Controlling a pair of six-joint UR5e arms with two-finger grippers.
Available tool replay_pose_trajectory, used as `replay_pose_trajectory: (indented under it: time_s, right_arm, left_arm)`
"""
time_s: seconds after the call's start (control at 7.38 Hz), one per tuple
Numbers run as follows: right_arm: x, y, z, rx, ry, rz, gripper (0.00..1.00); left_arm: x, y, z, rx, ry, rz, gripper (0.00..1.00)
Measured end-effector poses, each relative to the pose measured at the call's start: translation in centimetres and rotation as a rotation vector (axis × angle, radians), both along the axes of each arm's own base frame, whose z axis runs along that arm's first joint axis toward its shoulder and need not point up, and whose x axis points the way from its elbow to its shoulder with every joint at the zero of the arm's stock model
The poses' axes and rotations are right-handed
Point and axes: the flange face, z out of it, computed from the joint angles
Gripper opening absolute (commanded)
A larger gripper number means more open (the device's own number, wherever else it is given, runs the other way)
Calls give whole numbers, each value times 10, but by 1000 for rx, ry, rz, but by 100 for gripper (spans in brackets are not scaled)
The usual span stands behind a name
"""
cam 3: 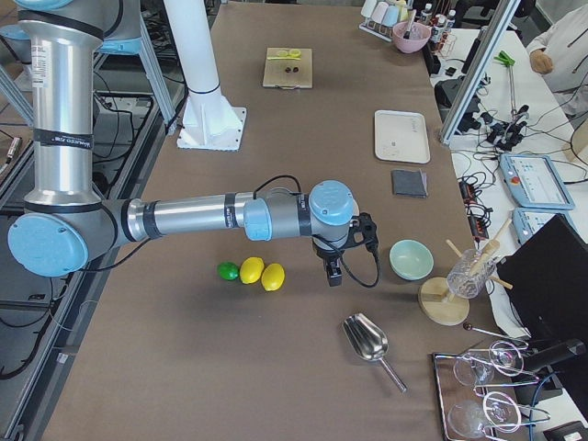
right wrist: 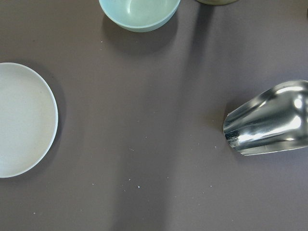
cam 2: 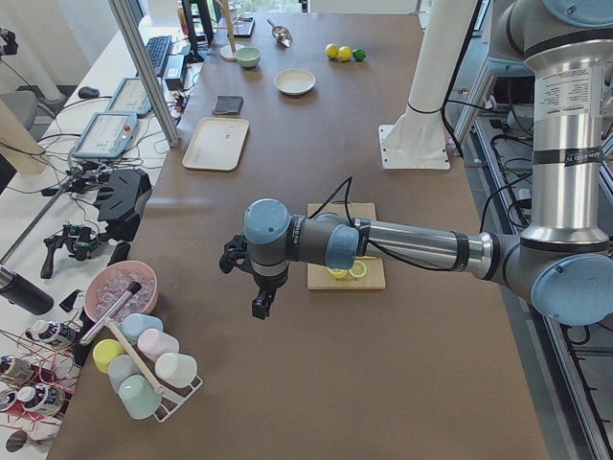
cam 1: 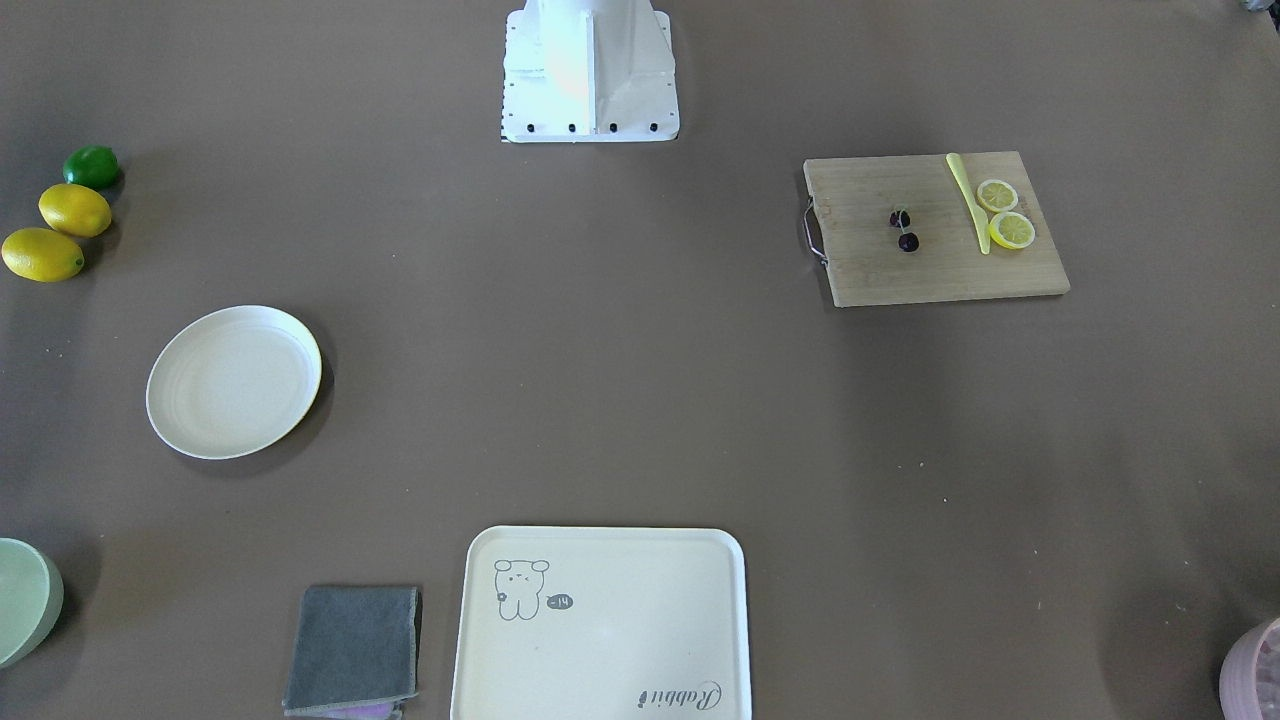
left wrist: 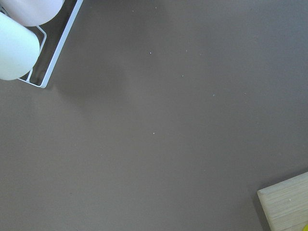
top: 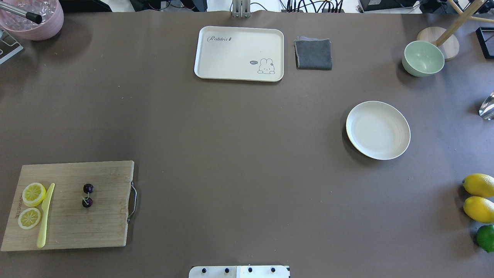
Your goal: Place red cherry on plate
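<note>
The red cherry (cam 1: pixel 904 231), two tiny dark fruits on one stem, lies on a wooden cutting board (cam 1: pixel 880 270) on my left side, also seen from overhead as the cherry (top: pixel 87 195). The round cream plate (top: pixel 378 130) stands empty on my right side; its edge, the plate (right wrist: pixel 24 120), shows in the right wrist view. My left gripper (cam 2: pixel 261 307) hangs above the table past the board's outer end. My right gripper (cam 3: pixel 333 276) hovers near the pale green bowl (cam 3: pixel 411 259). Both show only in the side views, so I cannot tell whether they are open or shut.
On the board lie two lemon slices (top: pixel 31 204) and a yellow knife (top: pixel 45 216). A rabbit tray (top: pixel 239 53) and grey cloth (top: pixel 313 54) sit at the far edge. Two lemons (top: pixel 479 197), a lime (top: pixel 486 238) and a metal scoop (right wrist: pixel 269 120) are on my right.
</note>
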Motion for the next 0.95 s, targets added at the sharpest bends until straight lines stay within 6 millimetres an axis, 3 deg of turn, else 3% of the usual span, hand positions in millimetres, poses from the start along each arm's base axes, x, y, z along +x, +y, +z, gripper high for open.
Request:
replay_pose_trajectory:
  time_s: [0.14,0.41,0.68,0.95]
  right_arm:
    - [-12,-2,-1,-3,-1,-20,100]
    - [-56,-12,-13,-30,-3,-43,100]
    - [-126,-19,-22,-65,-6,14,97]
    - [-198,-29,-12,-94,-24,81,94]
  left_arm:
    - [0,0,0,-1,0,0,98]
    - [0,0,1,-3,0,0,98]
    - [1,0,0,-1,0,0,98]
    - [1,-1,-3,0,0,-6,98]
